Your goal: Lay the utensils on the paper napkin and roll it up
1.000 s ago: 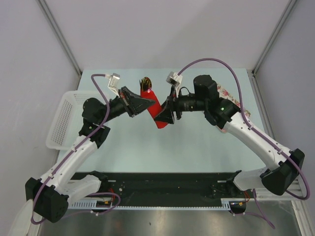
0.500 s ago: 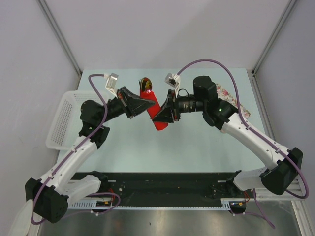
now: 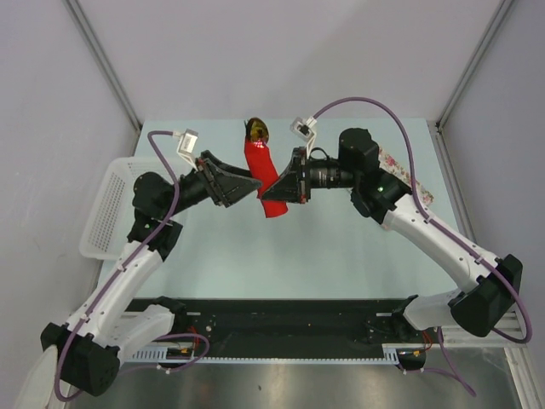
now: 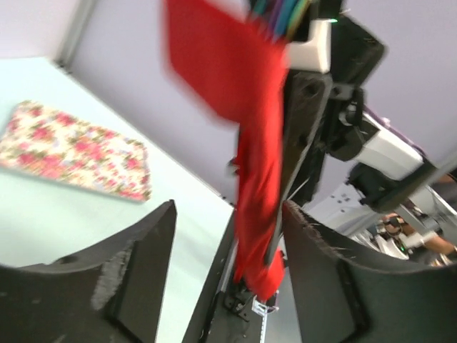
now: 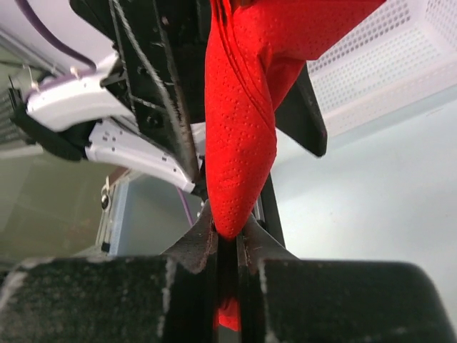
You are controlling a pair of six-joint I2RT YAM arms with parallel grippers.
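Note:
The paper napkin (image 3: 265,181) is a red roll held in the air, slanting from upper left to lower right. A gold spoon bowl (image 3: 255,130) pokes out of its top end; the fork is hidden. My right gripper (image 3: 278,189) is shut on the roll from the right, and in the right wrist view its fingers (image 5: 202,239) pinch the dotted red paper napkin (image 5: 241,143). My left gripper (image 3: 257,181) stands open just left of the roll. In the left wrist view the paper napkin (image 4: 251,164) hangs between the spread fingers (image 4: 146,264), close to the right one.
A white perforated basket (image 3: 111,209) sits at the table's left edge, also seen as the basket (image 5: 389,64) in the right wrist view. A floral cloth (image 3: 400,166) lies at the back right behind the right arm, and shows as the cloth (image 4: 71,150) on the pale green table.
My left gripper has opened and let go of the roll. My right gripper has shut on it. The roll has risen toward the back of the table.

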